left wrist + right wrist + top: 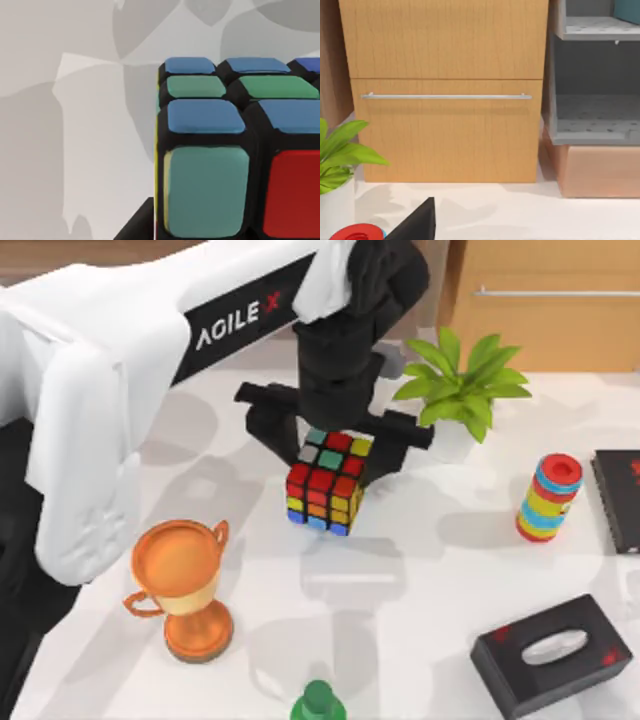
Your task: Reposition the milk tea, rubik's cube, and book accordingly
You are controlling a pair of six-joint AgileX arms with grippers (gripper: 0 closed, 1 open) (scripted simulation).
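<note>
Up in the top view, white letters on the left arm read "AGILE X". Its left claw (338, 445) grips the rubik's cube (327, 482) near the middle of the frame, above the white bench (420, 570). A black tissue box (552, 655) sits lower right.

Next, the left wrist view shows the cube (235, 150) at right, close up.

Last, the right wrist view shows a wooden drawer (447, 127) with a silver handle (446, 96).

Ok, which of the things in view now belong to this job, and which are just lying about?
Job: rubik's cube, between the fingers of the left gripper; black book, at the right edge.

Lying about: orange trophy, potted plant, stacked coloured rings, black tissue box, green thing at the near edge, wooden drawer cabinet.
</note>
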